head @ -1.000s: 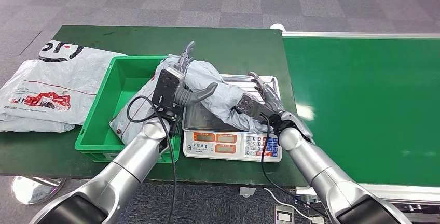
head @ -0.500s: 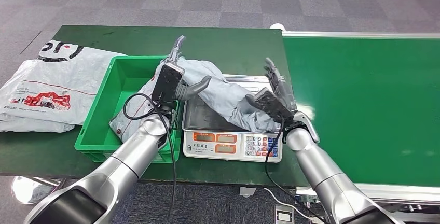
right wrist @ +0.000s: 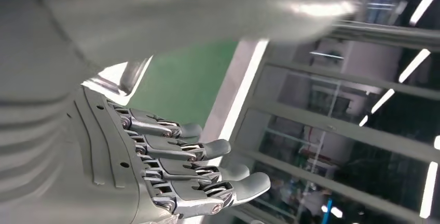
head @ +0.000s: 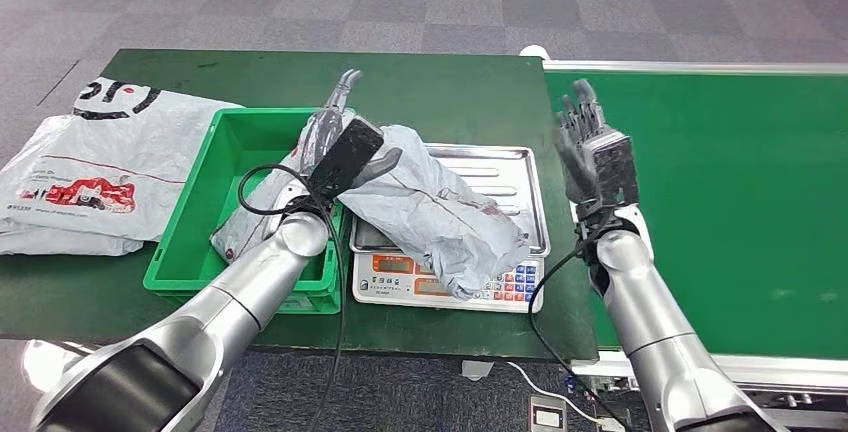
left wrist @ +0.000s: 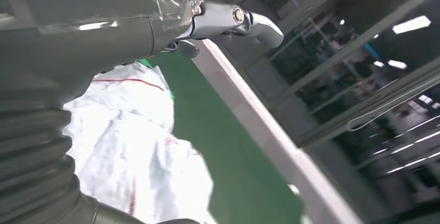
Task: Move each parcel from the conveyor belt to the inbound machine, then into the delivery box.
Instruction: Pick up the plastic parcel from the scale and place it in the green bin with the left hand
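My left hand (head: 345,147) is open beside the crumpled grey plastic parcel (head: 440,214) draped over the steel-trayed scale (head: 512,174); my right hand (head: 592,157) is raised, spread, holding nothing.

two grey parcels (head: 440,214) (head: 262,207), one white bag (head: 90,167), one green bin (head: 200,214), one scale (head: 440,277).

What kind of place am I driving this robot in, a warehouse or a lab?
Probably a mock parcel-sorting station in an indoor lab or demo hall. A green conveyor belt runs beside a table holding a weighing scale and a green bin, with grey poly-bag parcels about. The floor is office carpet tile.
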You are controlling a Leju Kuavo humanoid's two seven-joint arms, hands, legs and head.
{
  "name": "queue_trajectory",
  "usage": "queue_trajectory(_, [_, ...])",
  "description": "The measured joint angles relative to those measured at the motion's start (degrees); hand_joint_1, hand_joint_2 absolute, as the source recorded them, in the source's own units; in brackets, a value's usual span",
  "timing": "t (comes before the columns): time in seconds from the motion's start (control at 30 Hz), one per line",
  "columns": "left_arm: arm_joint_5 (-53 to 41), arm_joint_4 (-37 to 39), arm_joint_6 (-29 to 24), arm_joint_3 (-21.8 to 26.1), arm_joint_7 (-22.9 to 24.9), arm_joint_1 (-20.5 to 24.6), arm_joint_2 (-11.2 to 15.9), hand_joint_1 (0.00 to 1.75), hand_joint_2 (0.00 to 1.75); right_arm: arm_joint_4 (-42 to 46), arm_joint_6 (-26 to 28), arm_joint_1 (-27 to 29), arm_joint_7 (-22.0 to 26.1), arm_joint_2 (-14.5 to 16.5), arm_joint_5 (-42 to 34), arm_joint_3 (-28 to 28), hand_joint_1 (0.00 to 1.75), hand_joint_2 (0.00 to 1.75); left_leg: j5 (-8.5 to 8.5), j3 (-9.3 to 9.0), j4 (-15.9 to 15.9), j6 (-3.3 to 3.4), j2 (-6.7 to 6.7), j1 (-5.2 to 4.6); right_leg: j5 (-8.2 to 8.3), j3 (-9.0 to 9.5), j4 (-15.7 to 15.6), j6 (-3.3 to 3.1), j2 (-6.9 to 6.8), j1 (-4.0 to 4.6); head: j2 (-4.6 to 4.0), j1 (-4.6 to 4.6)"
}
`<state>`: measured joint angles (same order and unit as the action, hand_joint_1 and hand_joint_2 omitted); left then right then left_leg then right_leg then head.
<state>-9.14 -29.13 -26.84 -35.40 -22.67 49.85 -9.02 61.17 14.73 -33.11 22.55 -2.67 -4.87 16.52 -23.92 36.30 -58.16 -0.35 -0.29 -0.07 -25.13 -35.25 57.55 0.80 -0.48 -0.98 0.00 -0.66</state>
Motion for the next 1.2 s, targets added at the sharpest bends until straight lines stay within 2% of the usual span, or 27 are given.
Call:
queue_trajectory(0.1, [-1.9, 0.5, 0.7, -0.5, 0.9, 0.3, 0.3, 0.00, 1.75, -1.5, -1.8, -0.8, 0.9, -1.2, -6.0, -0.6, 0.00, 0.00, 0.00, 0.00, 0.0, 0.00, 0.00, 0.00, 0.00, 0.01, 0.0, 0.00, 0.00, -0.01, 0.00, 0.00])
queue_trajectory(0.23, [0.6, 0.2, 7.3, -0.5, -0.5, 0.0, 0.4, 0.00, 1.75, -2.8, -2.9, -0.9, 1.8, -2.7, -10.5, -1.0, 0.00, 0.00, 0.00, 0.01, 0.0, 0.00, -0.07, -0.01, 0.00, 0.04, 0.0, 0.00, -0.07, -0.01, 0.00, 0.00])
queue_trajectory(0.5, [2.1, -0.6, 10.5, -0.3, -0.9, -0.4, 0.4, 0.00, 1.75, -3.9, -2.7, -0.9, 2.1, -3.9, -11.4, -1.1, 0.00, 0.00, -0.01, 0.00, 0.0, 0.00, -0.03, 0.00, 0.00, 0.01, 0.0, 0.00, -0.02, 0.00, 0.00, 0.00])
queue_trajectory(0.6, [2.1, -0.6, 17.9, -0.1, 0.5, -0.4, 0.4, 0.00, 1.75, -4.2, 0.5, -1.0, 2.4, -4.2, -10.8, -1.1, 0.00, 0.00, 0.00, 0.00, 0.0, 0.00, -0.03, 0.00, 0.00, 0.01, 0.0, 0.00, -0.02, 0.00, 0.00, 0.00])
queue_trajectory(0.7, [-4.6, -0.3, 23.7, -1.2, 1.5, -0.3, 0.5, 0.00, 1.75, -4.7, 2.7, -1.0, 2.0, -4.7, -10.6, -1.8, 0.00, 0.00, 0.00, 0.00, 0.0, 0.00, -0.03, -0.01, 0.00, 0.01, 0.0, 0.00, -0.03, -0.02, 0.00, 0.00])
queue_trajectory(0.87, [-18.5, 0.4, 24.5, -7.4, -3.2, -0.2, 0.9, 0.00, 1.75, -5.8, 2.1, -1.0, 0.4, -6.0, -10.7, -3.8, 0.00, 0.00, -0.01, 0.01, 0.0, 0.02, -0.03, -0.07, 0.00, 0.02, 0.0, 0.01, -0.03, -0.06, 0.00, 0.00])
queue_trajectory(1.0, [-22.1, 0.6, 25.9, -11.4, -5.1, -0.4, 1.1, 0.00, 1.75, -6.3, 1.5, -1.0, -0.1, -6.6, -10.5, -4.9, 0.00, 1.75, -0.02, -0.01, 0.0, 0.02, -0.01, -0.07, 0.00, 0.00, 0.0, 0.01, -0.01, -0.05, 0.00, 0.00])
queue_trajectory(1.07, [-26.8, 0.8, 32.0, -14.2, -7.9, 0.4, 1.2, 0.59, 1.75, -6.4, 0.8, -0.7, -1.0, -6.9, -10.1, -5.1, 0.00, 1.75, -0.01, -0.02, 0.0, 0.02, -0.04, -0.05, 0.00, 0.00, 0.0, 0.00, -0.05, -0.04, 0.00, 0.00])
queue_trajectory(1.13, [-32.6, 1.1, 40.4, -19.2, -10.4, 1.8, 1.0, 1.47, 1.75, -5.9, -0.2, -0.1, -2.5, -7.0, -9.3, -5.6, 0.00, 1.75, 0.00, -0.02, 0.0, 0.02, -0.08, -0.04, 0.00, 0.02, 0.0, 0.00, -0.10, -0.04, 0.00, -0.01])
queue_trajectory(1.2, [-35.0, 1.3, 45.2, -23.7, -10.9, 3.5, 0.6, 1.75, 1.75, -4.7, -1.0, 0.6, -4.0, -7.1, -8.4, -6.4, 0.00, 1.75, 0.00, -0.02, 0.0, 0.02, -0.09, -0.04, 0.00, 0.05, 0.0, 0.00, -0.12, -0.04, 0.00, -0.01])
